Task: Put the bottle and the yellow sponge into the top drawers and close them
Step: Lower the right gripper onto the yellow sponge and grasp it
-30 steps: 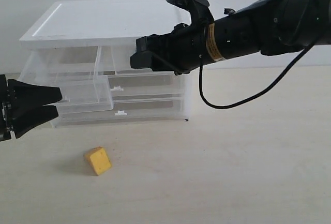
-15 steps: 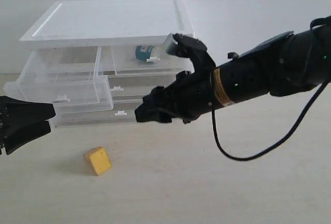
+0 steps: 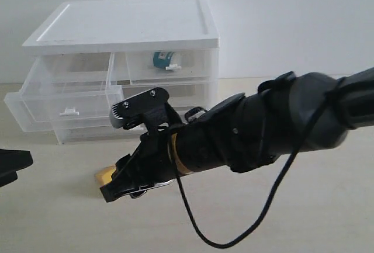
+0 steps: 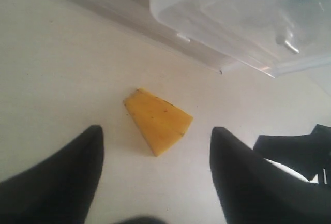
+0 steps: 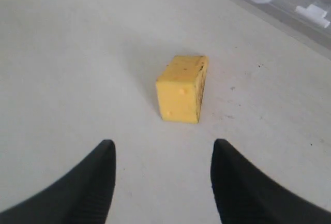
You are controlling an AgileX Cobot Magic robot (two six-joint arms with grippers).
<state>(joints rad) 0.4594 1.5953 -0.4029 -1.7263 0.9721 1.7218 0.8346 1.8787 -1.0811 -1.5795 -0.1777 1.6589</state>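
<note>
The yellow sponge point(image 5: 182, 88) lies on the table point(image 3: 292, 218) just in front of the cabinet point(image 3: 128, 22), and nothing touches it. In the right wrist view it sits ahead of the right gripper point(image 5: 163, 154), beyond the fingertips, w/ its narrow face turned to the camera. Its long axis runs approx. away from the gripper, a bit off the middle line toward one finger. The jaws of this gripper stand wide apart and hold nothing. In the exterior view the right arm reaches across the middle and its gripper covers most of the sponge, so it is clearly the nearer one. The left gripper point(image 3: 14, 164), also spread and empty, hangs near the left edge, apart from the sponge. The coming move is probably a short advance and descent, so that the fingers close across the short width, not along the length. Behind, the top left drawer point(image 3: 35, 104) is pulled out. The bottle point(image 3: 159, 60) is inside the top right drawer point(image 3: 193, 69), which looks pushed in.
</note>
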